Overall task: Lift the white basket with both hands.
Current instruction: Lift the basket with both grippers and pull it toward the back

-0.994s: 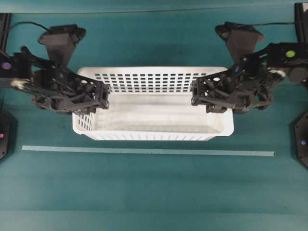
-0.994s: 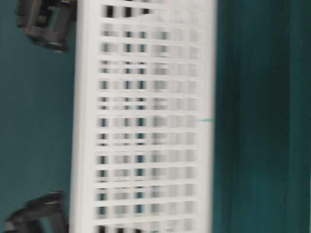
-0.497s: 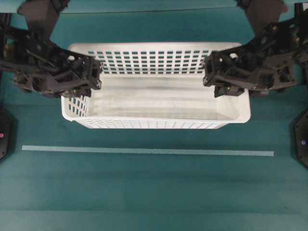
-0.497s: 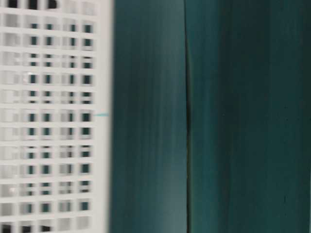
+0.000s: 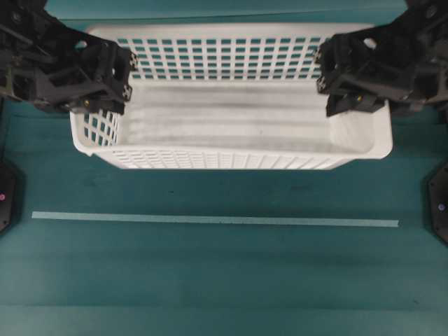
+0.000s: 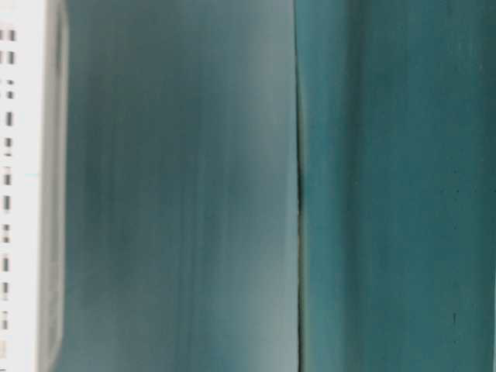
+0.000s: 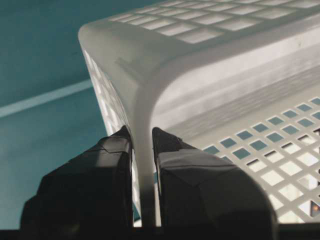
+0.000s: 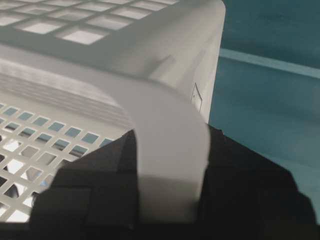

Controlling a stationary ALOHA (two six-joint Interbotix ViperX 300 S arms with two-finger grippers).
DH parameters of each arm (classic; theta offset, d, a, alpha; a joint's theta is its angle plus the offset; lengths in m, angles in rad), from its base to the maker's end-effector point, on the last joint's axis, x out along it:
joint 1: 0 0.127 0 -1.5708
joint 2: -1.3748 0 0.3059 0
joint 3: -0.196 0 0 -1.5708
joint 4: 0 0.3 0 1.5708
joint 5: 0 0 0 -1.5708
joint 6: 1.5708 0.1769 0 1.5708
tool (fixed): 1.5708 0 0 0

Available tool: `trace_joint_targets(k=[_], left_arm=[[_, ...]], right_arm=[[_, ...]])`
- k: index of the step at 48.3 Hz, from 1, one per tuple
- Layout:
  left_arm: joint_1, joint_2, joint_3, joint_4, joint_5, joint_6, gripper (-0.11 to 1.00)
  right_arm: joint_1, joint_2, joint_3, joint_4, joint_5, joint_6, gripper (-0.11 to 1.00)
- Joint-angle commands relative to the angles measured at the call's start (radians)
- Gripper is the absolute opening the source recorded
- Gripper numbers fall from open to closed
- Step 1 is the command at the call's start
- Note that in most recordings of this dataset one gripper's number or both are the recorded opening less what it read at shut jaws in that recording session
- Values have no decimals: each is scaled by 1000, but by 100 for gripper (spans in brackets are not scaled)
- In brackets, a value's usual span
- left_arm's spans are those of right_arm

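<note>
Since the earlier frame, the large rectangular white plastic basket point(image 5: 231, 133) with slotted walls has risen toward the overhead camera, looming larger and higher in that view, and both arms have risen with it. In the table-level view it has slid almost out of frame, leaving a blurred white strip point(image 6: 23, 186) at the left edge.

The left pincer point(image 7: 142, 145) is clamped narrow on the rolled rim of the basket's left end wall, one finger point(image 7: 112, 160) outside and the other inside. The right pincer point(image 8: 170, 165) grips the opposite end rim likewise, the white rim passing between its black fingers point(image 8: 240, 175).

The basket hangs between the two pincers, clear of the teal bench point(image 5: 224, 280). A pale tape line point(image 5: 210, 220) lies on the bench, in front of the basket and pincers.
</note>
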Motion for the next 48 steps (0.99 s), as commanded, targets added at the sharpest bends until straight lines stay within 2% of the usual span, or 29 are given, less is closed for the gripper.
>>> trace_joint_targets(k=[1, 15, 30, 36, 48], left_arm=[[-5, 3, -81, 2, -3, 66, 4], [-3, 25, -189, 2, 74, 67, 4], [-2, 55, -291, 2, 120, 92, 4], [-2, 74, -337, 2, 160, 127, 4], [-5, 123, -423, 2, 256, 133, 4]], right_arm=[[25, 14, -81, 0, 31, -55, 20], [26, 46, -179, -20, 110, -75, 20], [40, 75, -284, -34, 133, -80, 20], [41, 77, -284, -37, 143, -80, 20], [58, 77, -310, -37, 156, -74, 20]])
